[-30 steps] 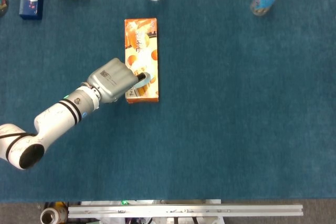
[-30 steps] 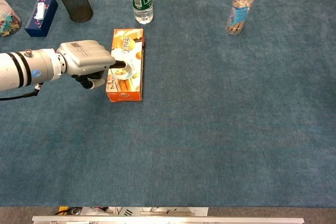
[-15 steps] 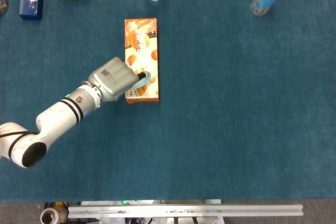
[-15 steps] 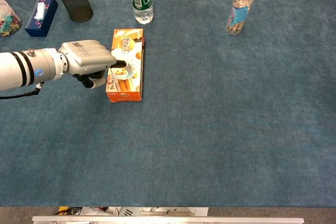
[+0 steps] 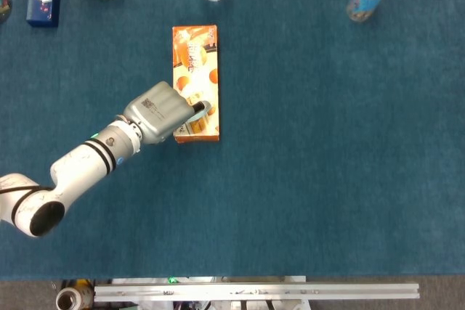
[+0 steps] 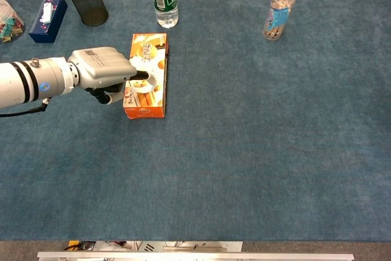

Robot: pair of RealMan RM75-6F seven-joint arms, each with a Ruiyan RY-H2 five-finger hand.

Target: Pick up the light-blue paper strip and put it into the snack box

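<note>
The left hand [image 5: 161,112] reaches over the box [image 5: 196,56]; the strip is not clearly visible, so its grip cannot be told. First find the opening, then let go.

The left arm reaches in low from the side — its left hand [image 5: 161,112] [image 6: 104,70] knuckles-up, white fingertips [image 5: 197,107] pointing forward, away from the wrist.

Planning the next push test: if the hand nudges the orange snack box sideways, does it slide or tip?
Probably slides. The snack box lies flat on its broad face, low, so tipping seems unlikely. It looks like thin cardboard, likely light, so the left hand reaching over its top could shift or dent it. The blue table cover looks like fabric, which may add some drag.
</note>
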